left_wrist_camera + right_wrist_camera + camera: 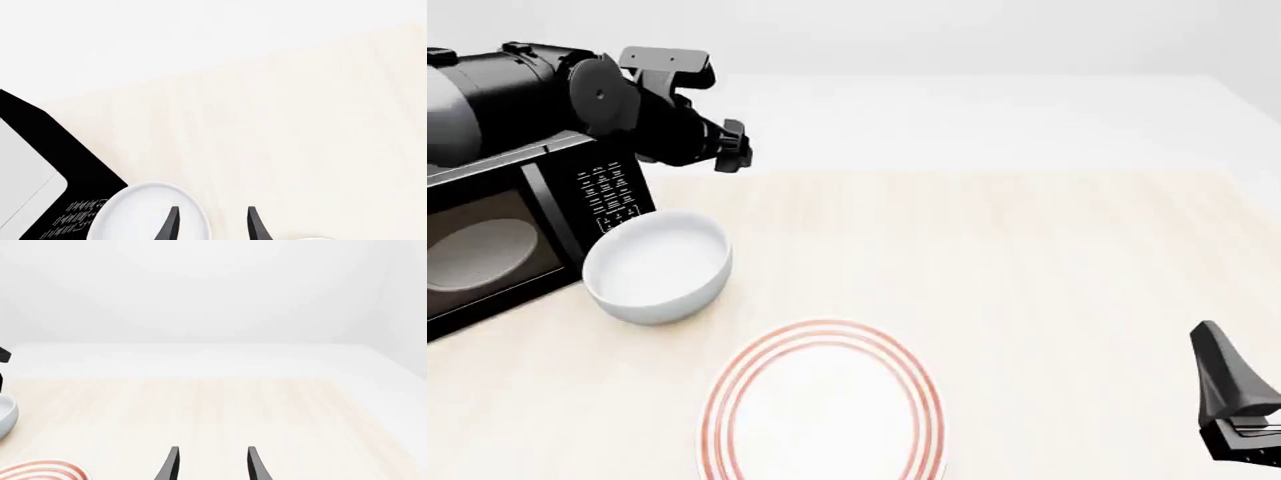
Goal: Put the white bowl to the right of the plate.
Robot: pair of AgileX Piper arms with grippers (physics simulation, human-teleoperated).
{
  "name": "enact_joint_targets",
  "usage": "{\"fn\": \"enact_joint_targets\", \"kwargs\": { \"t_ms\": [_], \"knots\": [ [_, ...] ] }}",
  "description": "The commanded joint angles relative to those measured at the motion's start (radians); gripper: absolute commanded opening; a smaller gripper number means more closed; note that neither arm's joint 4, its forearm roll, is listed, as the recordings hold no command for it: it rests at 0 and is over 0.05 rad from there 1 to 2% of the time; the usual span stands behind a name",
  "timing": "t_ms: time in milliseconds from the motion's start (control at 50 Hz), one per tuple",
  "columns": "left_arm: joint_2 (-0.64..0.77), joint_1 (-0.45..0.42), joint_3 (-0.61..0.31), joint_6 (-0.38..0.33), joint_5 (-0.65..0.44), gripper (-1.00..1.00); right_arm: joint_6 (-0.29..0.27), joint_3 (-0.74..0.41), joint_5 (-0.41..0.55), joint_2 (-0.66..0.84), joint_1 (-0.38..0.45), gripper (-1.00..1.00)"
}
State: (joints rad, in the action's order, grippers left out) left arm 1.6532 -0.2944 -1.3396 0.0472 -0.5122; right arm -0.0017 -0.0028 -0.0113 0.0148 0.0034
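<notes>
The white bowl (pixel 657 265) stands upright on the table just right of the microwave, and it also shows in the left wrist view (pixel 143 212) and the right wrist view (pixel 6 418). The plate (pixel 823 402) with red rings lies nearer the front edge, to the bowl's right; part of its rim (pixel 41 471) shows in the right wrist view. My left gripper (pixel 731 150) hangs above and behind the bowl, open (pixel 212 226) and holding nothing. My right gripper (pixel 1236 398) is low at the front right, open (pixel 212 466) and empty, far from both.
A black microwave (pixel 507 235) with a keypad fills the left edge, a pale oval showing behind its door; its corner (pixel 63 165) shows in the left wrist view. The light wooden tabletop (pixel 1041 270) stretches right of the plate.
</notes>
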Motion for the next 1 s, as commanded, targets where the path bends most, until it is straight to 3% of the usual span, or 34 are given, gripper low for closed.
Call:
{"fn": "enact_joint_targets", "kwargs": {
  "t_ms": [20,380,520,700,1000],
  "knots": [
    [0.014,-0.003,0.058,0.018,0.044,1.0,0.0,0.0,0.0,0.0,0.0,1.0],
    [0.039,0.003,0.139,0.016,0.155,1.0,0.0,0.0,0.0,0.001,0.0,1.0],
    [0.079,0.036,0.124,0.012,0.142,1.0,0.0,0.0,0.0,0.0,0.0,1.0],
    [0.11,0.01,0.152,0.067,0.165,1.0,0.0,0.0,0.0,0.0,0.0,1.0],
    [0.158,0.062,0.152,0.036,0.168,1.0,0.0,0.0,0.0,0.0,0.0,1.0]
  ]
}}
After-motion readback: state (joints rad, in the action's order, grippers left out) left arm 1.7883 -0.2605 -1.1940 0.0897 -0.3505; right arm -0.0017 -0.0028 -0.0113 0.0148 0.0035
